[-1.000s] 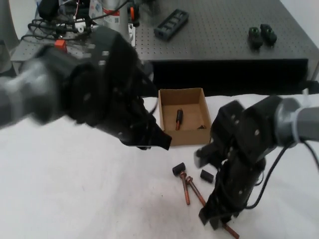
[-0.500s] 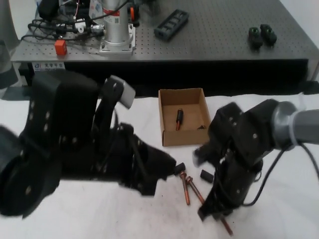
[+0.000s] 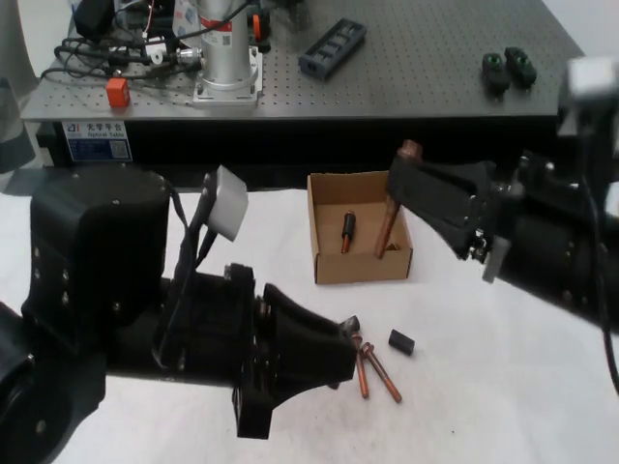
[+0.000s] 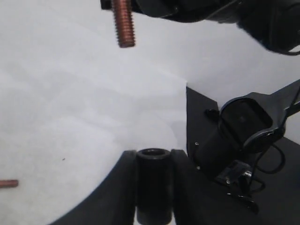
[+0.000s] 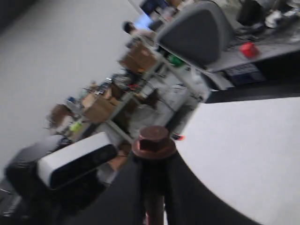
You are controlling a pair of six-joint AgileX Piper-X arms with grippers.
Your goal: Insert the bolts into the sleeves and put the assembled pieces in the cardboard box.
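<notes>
My left gripper [image 3: 344, 334] is low over the white cloth, shut on a black sleeve [image 4: 153, 185] that stands between its fingers with its open end showing. Up at the right, my right gripper [image 3: 404, 189] is shut on a copper bolt [image 3: 390, 217], which hangs head-up over the right side of the cardboard box [image 3: 360, 266]. That bolt's hexagonal head [image 5: 153, 139] sits between the right fingers, and its threaded end [image 4: 123, 23] hangs above the sleeve in the left wrist view. One assembled piece [image 3: 346, 230] lies inside the box.
Two loose bolts [image 3: 370, 372] lie on the cloth just right of my left gripper, and a loose black sleeve [image 3: 401, 340] lies beyond them. A metal bench with a post, cables and black parts stands behind the box.
My right gripper has lifted a bolt off the cloth up to the box. My left arm has swung down and closed on the sleeve beside the loose bolts.
</notes>
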